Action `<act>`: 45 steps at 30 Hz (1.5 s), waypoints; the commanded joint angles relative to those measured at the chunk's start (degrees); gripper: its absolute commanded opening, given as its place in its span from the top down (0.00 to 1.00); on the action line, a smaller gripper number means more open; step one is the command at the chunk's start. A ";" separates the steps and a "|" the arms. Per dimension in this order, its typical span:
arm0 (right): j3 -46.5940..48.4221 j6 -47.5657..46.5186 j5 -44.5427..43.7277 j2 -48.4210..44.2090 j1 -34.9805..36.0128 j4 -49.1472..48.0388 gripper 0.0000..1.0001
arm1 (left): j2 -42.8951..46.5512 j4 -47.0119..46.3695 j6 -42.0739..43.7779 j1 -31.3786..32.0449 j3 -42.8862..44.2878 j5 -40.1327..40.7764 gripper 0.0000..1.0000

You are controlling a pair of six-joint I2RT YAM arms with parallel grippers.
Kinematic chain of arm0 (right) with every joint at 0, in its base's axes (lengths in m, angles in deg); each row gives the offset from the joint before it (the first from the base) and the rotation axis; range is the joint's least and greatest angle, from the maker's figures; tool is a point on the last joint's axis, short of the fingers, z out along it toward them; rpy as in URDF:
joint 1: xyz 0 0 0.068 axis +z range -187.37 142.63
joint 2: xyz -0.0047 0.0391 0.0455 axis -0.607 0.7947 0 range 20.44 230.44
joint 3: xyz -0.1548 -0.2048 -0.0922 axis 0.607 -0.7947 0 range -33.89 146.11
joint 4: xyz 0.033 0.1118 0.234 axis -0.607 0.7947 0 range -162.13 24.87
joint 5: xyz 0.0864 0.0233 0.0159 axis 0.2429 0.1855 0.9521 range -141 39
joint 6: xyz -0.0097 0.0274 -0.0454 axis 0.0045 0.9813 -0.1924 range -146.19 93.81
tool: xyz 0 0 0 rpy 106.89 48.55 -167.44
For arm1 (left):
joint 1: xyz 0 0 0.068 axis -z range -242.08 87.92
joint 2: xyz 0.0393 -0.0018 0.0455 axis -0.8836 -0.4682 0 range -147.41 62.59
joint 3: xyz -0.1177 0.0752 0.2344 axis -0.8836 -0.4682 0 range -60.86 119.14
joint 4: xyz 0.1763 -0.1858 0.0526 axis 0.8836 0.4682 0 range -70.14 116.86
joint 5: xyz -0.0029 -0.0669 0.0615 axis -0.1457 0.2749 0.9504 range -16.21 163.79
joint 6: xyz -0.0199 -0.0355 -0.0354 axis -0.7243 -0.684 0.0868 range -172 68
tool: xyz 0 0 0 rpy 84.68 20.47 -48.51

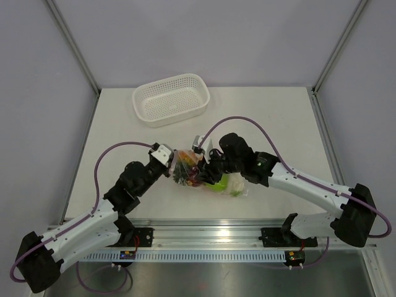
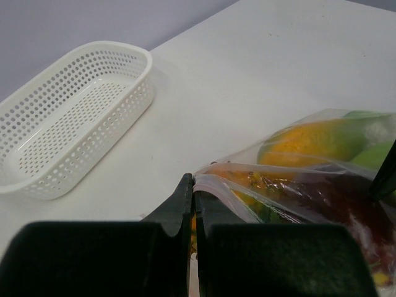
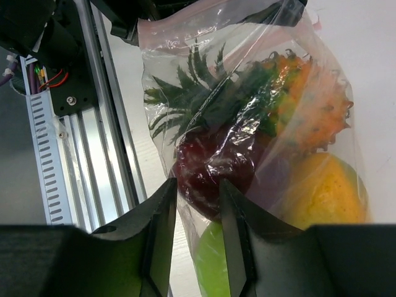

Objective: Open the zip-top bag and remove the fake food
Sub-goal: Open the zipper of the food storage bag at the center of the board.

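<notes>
Clamping left pincer together on zip edge of zip-top bag; holding right pincer apart just beside bag's far flank, fake food inside; hanging bag from left pincer above counter

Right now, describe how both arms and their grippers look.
Both the left arm and right arm have white links with black joints, and a purple cable loops along each. The left gripper and right gripper have flat black fingers. A small green light shows on the right arm.
</notes>
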 commanded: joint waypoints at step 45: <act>2.09 22.38 -18.90 18.78 0.92 5.50 0.50 | 0.13 -16.02 -2.00 -2.36 -4.37 -0.77 1.00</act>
